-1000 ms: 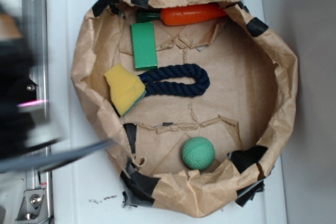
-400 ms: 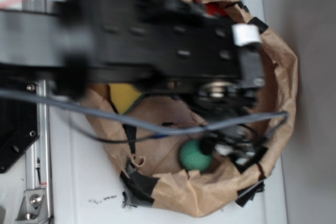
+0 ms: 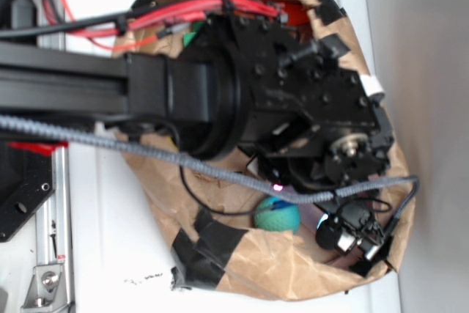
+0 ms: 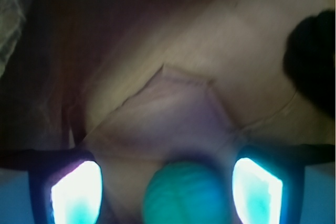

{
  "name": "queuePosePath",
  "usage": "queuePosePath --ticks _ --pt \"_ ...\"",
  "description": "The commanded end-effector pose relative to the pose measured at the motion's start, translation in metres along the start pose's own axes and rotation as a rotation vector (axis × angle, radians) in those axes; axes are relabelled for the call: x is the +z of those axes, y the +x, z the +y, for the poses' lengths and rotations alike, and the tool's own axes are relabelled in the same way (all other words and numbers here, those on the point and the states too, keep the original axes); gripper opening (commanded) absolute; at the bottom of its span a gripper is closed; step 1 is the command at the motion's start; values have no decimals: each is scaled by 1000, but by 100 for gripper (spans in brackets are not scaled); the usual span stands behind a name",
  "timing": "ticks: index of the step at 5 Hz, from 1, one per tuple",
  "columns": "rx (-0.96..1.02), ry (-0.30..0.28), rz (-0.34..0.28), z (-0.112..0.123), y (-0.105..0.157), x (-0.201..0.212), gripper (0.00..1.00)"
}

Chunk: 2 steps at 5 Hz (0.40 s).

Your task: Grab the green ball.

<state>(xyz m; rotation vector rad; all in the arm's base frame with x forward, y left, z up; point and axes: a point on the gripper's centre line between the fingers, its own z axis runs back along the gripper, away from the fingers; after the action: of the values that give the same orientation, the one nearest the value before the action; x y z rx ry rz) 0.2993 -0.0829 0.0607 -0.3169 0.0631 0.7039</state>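
Observation:
The green ball point(image 3: 277, 214) lies near the front wall of the brown paper bowl point(image 3: 293, 273), partly hidden under my arm point(image 3: 293, 108). In the wrist view the ball point(image 4: 186, 195) sits on the paper floor between my two fingers point(image 4: 76, 192), with a gap on each side. My gripper point(image 4: 167, 192) is open around the ball and not touching it. In the exterior view the fingertips are hidden beneath the wrist.
The arm covers most of the bowl. A bit of the orange carrot point(image 3: 297, 11) and a sliver of the flat green block point(image 3: 192, 37) show at the back. Black tape patches point(image 3: 212, 247) line the crumpled rim. The wrist camera point(image 3: 348, 232) hangs over the front right wall.
The arm swung in from the left over the bowl and came down at the ball. The ball now lies between the open fingers and has not moved.

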Motion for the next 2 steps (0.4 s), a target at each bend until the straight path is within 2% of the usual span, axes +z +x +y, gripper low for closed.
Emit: queuePosePath --ticks 1,2 --pt "-63 38 86 2 -49 -17 0" --pt "-131 59 22 10 -53 -18 0"
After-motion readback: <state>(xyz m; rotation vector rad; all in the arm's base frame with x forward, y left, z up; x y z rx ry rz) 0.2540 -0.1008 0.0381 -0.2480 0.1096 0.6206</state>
